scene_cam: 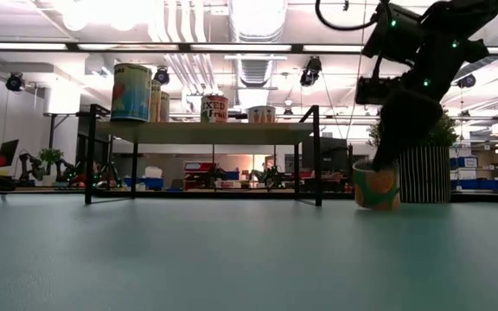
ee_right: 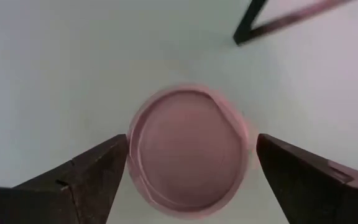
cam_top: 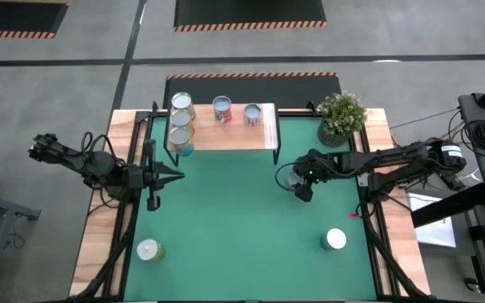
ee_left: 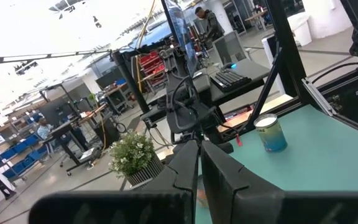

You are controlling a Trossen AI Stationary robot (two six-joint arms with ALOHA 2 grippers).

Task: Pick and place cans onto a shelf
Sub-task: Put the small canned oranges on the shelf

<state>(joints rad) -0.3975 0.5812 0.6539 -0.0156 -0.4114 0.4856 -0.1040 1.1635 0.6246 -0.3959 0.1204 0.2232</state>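
The right gripper (ee_right: 191,162) points down at a slant over a small round orange-labelled metal can (scene_cam: 376,187), which stands on the green mat (cam_top: 242,219) near the light wooden shelf on black legs (cam_top: 226,136); its fingers are spread apart on both sides of the lid, not touching. In the high view the gripper hides this can only partly. The left gripper (cam_top: 175,177) waits at the mat's left edge, fingers pressed together.

Surfaces you are looking at: wood, metal, matt green.
You are seeing the table (cam_top: 251,244) showing a matt green mat, the shelf (cam_top: 226,136) showing pale wood on thin black metal legs, and the cans (cam_top: 336,239) showing smooth metal tops.
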